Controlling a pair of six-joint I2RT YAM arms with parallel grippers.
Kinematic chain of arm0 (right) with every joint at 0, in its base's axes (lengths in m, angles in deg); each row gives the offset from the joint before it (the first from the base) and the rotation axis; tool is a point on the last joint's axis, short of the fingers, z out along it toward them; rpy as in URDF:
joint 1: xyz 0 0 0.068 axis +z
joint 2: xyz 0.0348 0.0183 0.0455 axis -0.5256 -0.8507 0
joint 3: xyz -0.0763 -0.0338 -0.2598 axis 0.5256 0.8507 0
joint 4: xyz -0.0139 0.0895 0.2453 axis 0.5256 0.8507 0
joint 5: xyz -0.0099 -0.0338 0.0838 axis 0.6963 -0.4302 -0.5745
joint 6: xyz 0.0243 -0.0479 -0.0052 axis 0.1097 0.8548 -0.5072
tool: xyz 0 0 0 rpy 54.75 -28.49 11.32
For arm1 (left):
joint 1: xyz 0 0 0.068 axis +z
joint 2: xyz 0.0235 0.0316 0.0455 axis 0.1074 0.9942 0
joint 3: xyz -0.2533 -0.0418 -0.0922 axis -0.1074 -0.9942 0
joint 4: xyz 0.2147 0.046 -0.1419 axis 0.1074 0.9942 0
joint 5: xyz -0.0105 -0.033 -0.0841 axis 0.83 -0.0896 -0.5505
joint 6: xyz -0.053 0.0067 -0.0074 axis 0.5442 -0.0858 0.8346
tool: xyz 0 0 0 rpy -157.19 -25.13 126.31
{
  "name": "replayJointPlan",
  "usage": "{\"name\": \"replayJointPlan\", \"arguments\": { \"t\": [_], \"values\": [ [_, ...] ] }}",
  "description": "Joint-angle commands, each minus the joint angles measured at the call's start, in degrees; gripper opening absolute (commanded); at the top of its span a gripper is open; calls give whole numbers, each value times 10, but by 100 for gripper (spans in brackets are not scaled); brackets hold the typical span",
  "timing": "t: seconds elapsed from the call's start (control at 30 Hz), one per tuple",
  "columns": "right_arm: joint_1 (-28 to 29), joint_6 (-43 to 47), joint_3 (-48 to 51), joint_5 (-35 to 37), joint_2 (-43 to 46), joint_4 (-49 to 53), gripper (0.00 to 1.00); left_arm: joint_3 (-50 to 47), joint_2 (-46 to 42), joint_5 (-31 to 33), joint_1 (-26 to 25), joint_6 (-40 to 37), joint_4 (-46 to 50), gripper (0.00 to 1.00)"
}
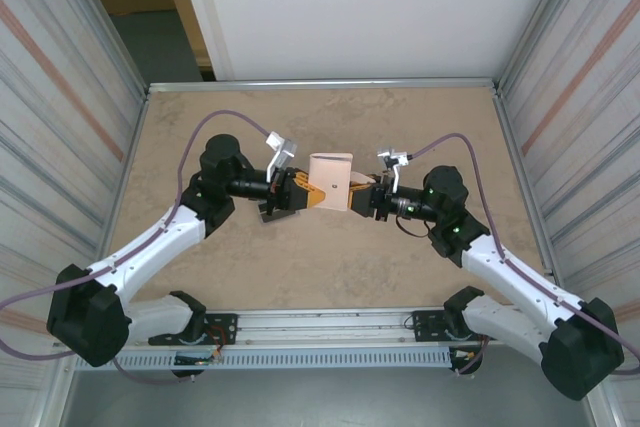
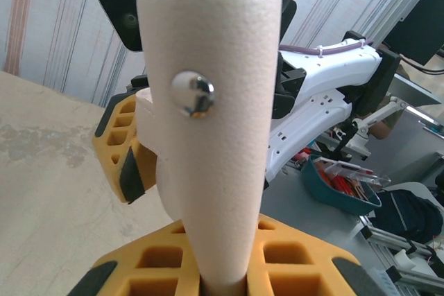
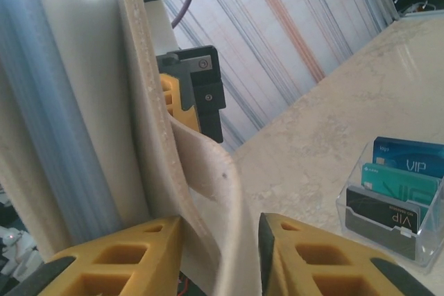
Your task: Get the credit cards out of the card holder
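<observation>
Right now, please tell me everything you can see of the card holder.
The card holder is a beige wallet of grainy, leather-like material with stitched edges, a metal snap and pale blue lining. It is held over the table: the left jaws clamp one edge, the right jaws stand around its loose flap.

top: overhead, far, looking down | 2 wrists: close, opposed, sharing card holder [image 2: 222,171]

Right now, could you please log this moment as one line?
left gripper: shut on beige folding card holder with metal snap | right gripper: closing on its flap | holder: held between both, over tan table
</observation>
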Motion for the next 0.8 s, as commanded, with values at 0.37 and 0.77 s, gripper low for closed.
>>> {"name": "replayJointPlan", "arguments": {
  "t": [0.37,0.77],
  "values": [
    [23,55,-47,117,45,132,0,28,24,53,-5,-8,37,38],
    [42,70,-81,232,30,219,0,35,45,133,-14,2,53,80]
  ]
}}
